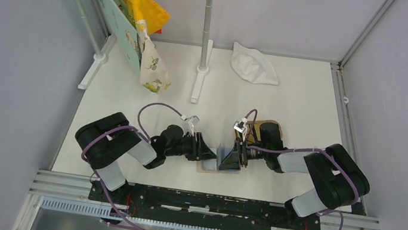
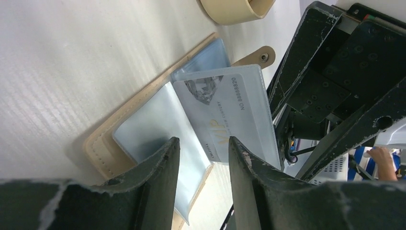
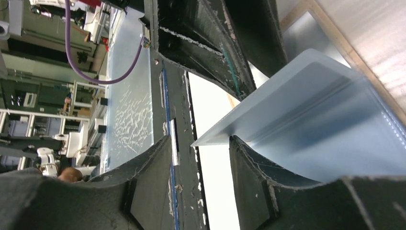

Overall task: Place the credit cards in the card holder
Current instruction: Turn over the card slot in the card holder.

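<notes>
From above, the left tool (image 1: 201, 148) and the right tool (image 1: 239, 155) are being seen facing each other over the card holder (image 1: 208, 166). The holder is lying open on the table (image 1: 287, 103), near a tan tray (image 1: 267, 126).

In the left wrist view, the left tool (image 2: 202, 143) is being held with its fingers apart, gripping nothing. A grey-white card (image 2: 225, 110) is sitting inside a raised sleeve of the card holder (image 2: 103, 143), its lower edge showing in the gap.

In the right wrist view, the right tool (image 3: 200, 141) is also being held apart. The pale blue sleeve (image 3: 311, 110) is leaning against one finger, unclamped.
</notes>
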Controlling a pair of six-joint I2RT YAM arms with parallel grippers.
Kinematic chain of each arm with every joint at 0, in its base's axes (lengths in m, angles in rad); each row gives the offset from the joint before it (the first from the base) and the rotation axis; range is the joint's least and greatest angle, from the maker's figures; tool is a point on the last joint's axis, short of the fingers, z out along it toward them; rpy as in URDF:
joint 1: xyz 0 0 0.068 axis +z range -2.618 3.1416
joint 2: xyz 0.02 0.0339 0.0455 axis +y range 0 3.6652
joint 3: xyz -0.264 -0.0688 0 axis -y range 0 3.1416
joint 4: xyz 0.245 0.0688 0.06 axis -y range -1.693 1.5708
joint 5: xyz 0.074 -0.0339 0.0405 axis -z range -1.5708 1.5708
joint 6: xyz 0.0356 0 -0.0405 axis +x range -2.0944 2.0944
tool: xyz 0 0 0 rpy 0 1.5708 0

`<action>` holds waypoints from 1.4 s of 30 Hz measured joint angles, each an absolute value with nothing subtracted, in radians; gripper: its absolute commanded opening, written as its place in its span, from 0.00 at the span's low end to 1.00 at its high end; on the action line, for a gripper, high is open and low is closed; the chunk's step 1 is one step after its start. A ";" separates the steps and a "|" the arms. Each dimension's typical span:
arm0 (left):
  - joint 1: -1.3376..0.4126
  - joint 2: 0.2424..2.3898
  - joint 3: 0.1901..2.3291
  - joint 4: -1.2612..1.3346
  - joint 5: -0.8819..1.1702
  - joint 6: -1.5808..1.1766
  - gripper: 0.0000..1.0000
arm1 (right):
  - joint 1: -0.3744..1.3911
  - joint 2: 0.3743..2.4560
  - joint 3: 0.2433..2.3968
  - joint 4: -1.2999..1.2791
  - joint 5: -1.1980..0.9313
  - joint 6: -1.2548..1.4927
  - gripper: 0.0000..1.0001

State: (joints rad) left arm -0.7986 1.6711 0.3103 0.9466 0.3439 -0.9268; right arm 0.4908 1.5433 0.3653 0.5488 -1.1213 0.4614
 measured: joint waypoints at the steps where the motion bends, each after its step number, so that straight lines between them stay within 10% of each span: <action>1: -0.795 1.668 0.305 0.951 0.344 -0.929 0.48 | 0.494 1.546 0.369 0.545 -1.126 0.453 0.54; 29: -0.741 1.655 0.240 1.017 0.363 -0.991 0.36 | 0.535 1.586 0.519 0.165 -1.118 -0.027 0.54; 42: -0.741 1.229 0.268 0.507 0.151 -0.828 0.38 | 0.503 1.420 0.652 -0.215 -1.070 -0.481 0.58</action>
State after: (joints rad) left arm -0.7406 1.2289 0.2680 0.5068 0.1509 -0.8284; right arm 0.5034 1.4200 0.6521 -0.2150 -1.0698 -0.4808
